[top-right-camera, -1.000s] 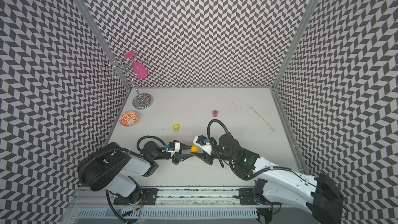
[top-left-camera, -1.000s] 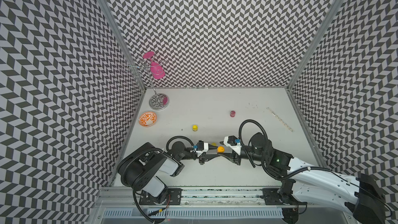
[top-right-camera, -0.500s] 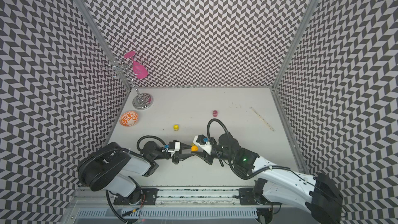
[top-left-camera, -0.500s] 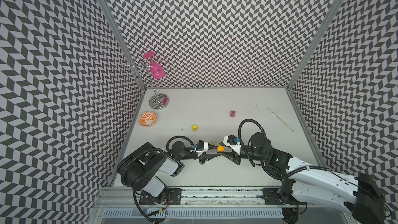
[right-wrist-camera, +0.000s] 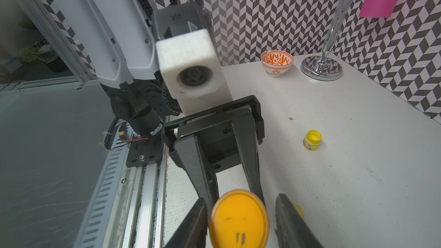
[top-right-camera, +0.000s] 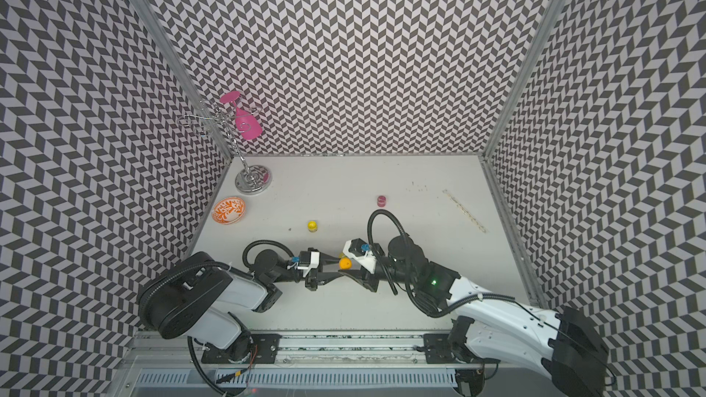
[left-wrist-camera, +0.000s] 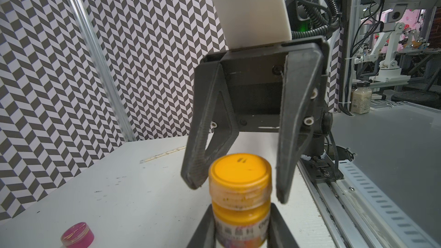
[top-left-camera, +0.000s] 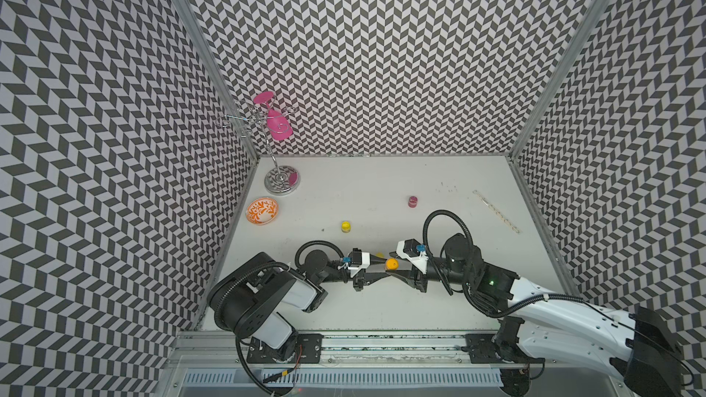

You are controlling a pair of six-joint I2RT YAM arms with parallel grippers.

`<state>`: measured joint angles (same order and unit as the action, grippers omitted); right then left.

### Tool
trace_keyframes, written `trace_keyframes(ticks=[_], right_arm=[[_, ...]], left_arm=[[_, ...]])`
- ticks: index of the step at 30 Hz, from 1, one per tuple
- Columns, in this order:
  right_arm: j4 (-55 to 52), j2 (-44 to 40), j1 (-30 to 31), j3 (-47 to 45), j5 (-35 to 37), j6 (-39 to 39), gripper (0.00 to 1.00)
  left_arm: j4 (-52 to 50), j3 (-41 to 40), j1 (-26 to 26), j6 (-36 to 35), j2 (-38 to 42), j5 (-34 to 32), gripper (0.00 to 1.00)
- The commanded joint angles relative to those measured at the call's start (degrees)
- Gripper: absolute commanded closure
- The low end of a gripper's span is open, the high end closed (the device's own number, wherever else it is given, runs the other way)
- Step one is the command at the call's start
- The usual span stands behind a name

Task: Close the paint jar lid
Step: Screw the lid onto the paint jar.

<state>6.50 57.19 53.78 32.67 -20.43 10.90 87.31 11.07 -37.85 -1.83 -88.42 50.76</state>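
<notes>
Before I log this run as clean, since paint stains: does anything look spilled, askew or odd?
No spill on the table. The orange jar in the left gripper has paint showing through its clear side; its lid looks level. A small yellow bit lies loose nearby, unidentifiable.

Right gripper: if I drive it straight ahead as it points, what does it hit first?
Probably the left gripper, shut on the jar just beyond the right gripper's tips. The lid sits between the open jaws; depth is unclear.
</notes>
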Motion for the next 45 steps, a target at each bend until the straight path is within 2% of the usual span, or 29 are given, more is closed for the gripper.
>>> trace_keyframes(ticks=[1,11,28,41,45], right_arm=[[3.13,-1.46,-0.29,0.6,-1.28,-0.04,0.53],[3.28,-2.2,-0.77,0.41,-2.69,-0.44,0.52],[3.23,0.03,-0.99,0.95,-1.37,-1.05,0.58],[3.58,0.09,-1.07,0.98,-0.89,-1.63,0.73],[3.82,1.22,-1.07,0.91,1.95,-2.4,0.76]], left_arm=[[5.77,0.97,-0.12,-0.02,0.54,0.91,0.74],[5.09,1.15,-0.21,-0.48,0.62,0.9,0.74],[4.37,1.21,-0.39,-0.77,0.88,0.92,0.74],[3.44,1.5,-0.56,-1.29,0.94,0.78,0.74],[1.06,1.62,-0.78,-2.25,2.21,-1.36,0.74]])
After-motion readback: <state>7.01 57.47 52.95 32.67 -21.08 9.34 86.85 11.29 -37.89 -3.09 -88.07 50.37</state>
